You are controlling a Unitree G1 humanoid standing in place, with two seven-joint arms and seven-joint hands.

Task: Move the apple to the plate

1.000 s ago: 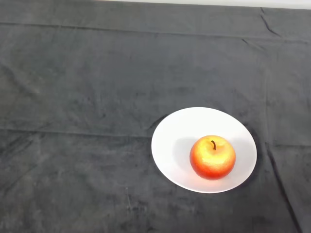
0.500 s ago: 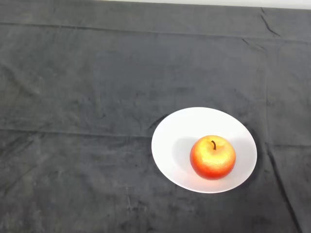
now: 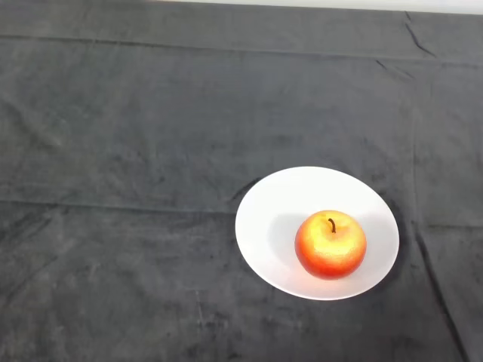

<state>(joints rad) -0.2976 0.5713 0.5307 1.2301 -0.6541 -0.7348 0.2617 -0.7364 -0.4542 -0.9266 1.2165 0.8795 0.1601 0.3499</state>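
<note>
Covering the desk (image 3: 151, 113) is a dark, creased cloth (image 3: 113, 249). Right of centre on it lies a white plate (image 3: 279, 204). The apple (image 3: 330, 244) sits upright on the plate's near right part, red-orange with a yellow patch and a dark stem on top.

The table (image 3: 151, 113) is covered by a dark grey cloth (image 3: 113, 264) that runs almost to every edge of the view, creased in long faint folds across it and in sharper wrinkles at the far right corner. A pale strip shows along the far edge, perhaps bare tabletop or the floor beyond; I cannot tell which. Lying directly on the cloth is one white round plate (image 3: 279, 204), right of centre and toward the near side, with an apple (image 3: 330, 244) sitting on it.
</note>
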